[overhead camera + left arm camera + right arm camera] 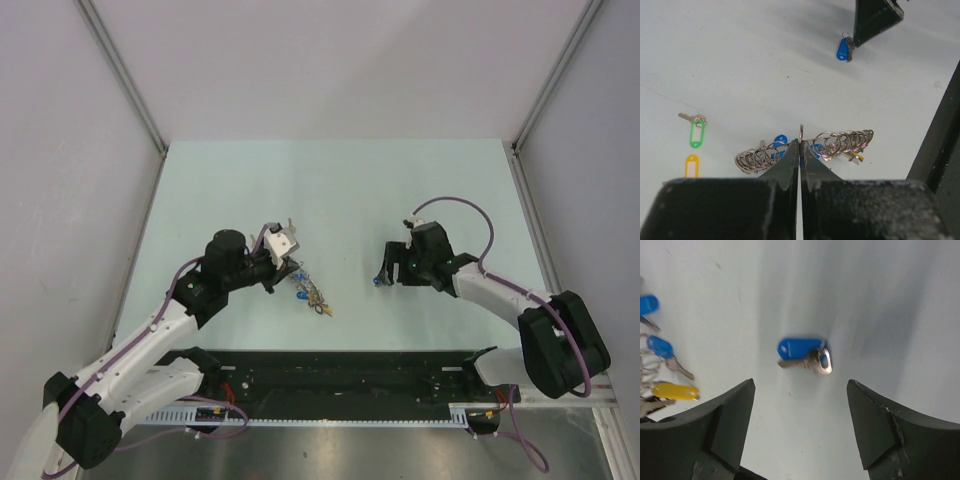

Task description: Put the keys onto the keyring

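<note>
My left gripper (800, 142) (288, 270) is shut on the thin edge of the keyring (840, 142) (310, 293), a grey ring strung with many small split rings and blue and yellow tags. The blue-tagged key (802, 352) (842, 49) (375, 283) lies flat on the table. My right gripper (800, 385) (382, 275) is open and empty just above it, the key slightly beyond its fingertips. The green-tagged key (696, 132) and the orange tag (691, 165) lie on the table to the left of the keyring.
The pale table (350, 190) is walled by grey panels at the back and sides. A black rail (340, 375) runs along the near edge between the arm bases. The keyring's blue and yellow tags (675, 390) show at the left edge of the right wrist view.
</note>
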